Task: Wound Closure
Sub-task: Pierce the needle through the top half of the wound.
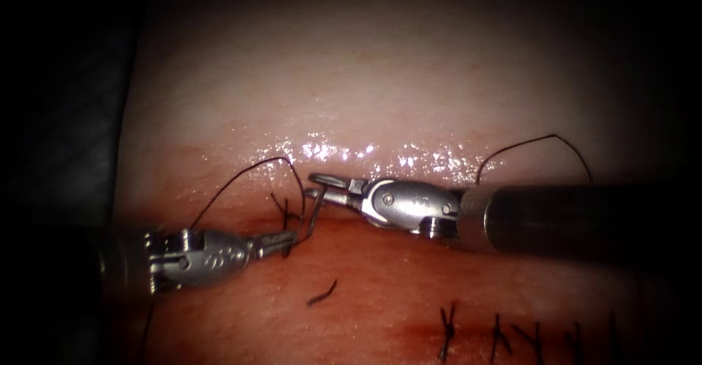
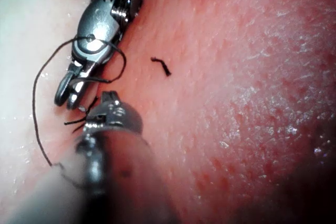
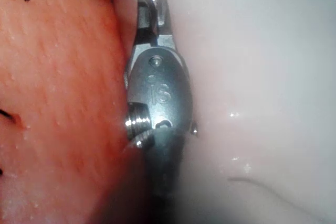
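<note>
The needle [image 1: 313, 215] is gripped near one end by the closed jaws of the right tool [image 1: 322, 186]; its curve hangs toward 6 o'clock at the cut [image 1: 256, 224]. The left tool [image 1: 287, 241] is closed at the needle's lower end, whether on needle or thread cannot be told. Thread [image 1: 241, 178] is looped toward 10 o'clock; a cut thread end [image 1: 322, 293] lies at 6 o'clock on the tissue [image 1: 365, 87].

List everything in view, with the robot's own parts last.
tissue: one, pale pink, reddened around the tools
needle: one, grey, curved, between the two tool tips; whether it is in the tissue can't be told
thread: dark, looping above both tools
cut end of thread: one, dark, loose below the tools
stitches: several, dark, lower right
red fluid: beside the stitches
right tool: silver, holding the needle near one end
left tool: silver, tip at the needle; hold unclear
</note>
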Motion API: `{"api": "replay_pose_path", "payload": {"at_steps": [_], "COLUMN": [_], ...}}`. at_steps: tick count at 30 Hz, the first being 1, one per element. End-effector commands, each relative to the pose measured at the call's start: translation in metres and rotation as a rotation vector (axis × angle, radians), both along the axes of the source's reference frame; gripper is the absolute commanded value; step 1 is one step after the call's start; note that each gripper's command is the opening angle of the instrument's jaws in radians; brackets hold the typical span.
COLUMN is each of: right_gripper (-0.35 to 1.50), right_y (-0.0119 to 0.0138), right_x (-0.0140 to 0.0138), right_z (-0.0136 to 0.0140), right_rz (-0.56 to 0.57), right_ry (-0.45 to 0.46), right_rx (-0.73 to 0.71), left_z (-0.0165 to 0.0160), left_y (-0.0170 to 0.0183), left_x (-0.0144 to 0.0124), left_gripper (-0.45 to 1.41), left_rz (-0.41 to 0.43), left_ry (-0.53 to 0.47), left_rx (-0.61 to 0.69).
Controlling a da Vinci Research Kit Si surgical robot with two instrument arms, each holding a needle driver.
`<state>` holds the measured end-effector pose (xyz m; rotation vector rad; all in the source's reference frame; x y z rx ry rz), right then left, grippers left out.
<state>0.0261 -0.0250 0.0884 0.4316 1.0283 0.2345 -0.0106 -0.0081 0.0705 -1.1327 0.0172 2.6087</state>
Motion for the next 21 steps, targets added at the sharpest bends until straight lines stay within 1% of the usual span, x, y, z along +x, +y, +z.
{"api": "replay_pose_path", "payload": {"at_steps": [1, 2, 3, 6, 16, 21], "right_gripper": [-0.35, -0.35, -0.35, -0.35, -0.35, -0.35], "right_y": [-0.0002, -0.0003, -0.0009, -0.0016, -0.0033, -0.0036], "right_x": [0.0006, 0.0005, 0.0004, 0.0003, -0.0006, -0.0014], "right_z": [0.0005, 0.0006, 0.0010, 0.0016, 0.0028, 0.0031], "right_rz": [0.000, -0.020, -0.038, -0.053, -0.094, -0.124], "right_ry": [-0.001, -0.023, -0.037, -0.062, -0.112, -0.146], "right_rx": [0.005, 0.008, 0.025, 0.041, 0.091, 0.113], "left_z": [0.0006, 0.0006, 0.0005, 0.0005, 0.0005, 0.0005], "left_y": [0.0000, 0.0000, -0.0001, -0.0001, -0.0001, 0.0000], "left_x": [-0.0005, -0.0005, -0.0005, -0.0005, -0.0004, -0.0004], "left_gripper": [-0.45, -0.45, -0.45, -0.45, -0.45, -0.45], "left_rz": [0.000, 0.000, -0.002, -0.002, -0.005, -0.008], "left_ry": [-0.001, -0.001, -0.002, -0.002, -0.003, -0.004], "left_rx": [0.000, 0.000, -0.002, -0.002, 0.003, 0.002]}}
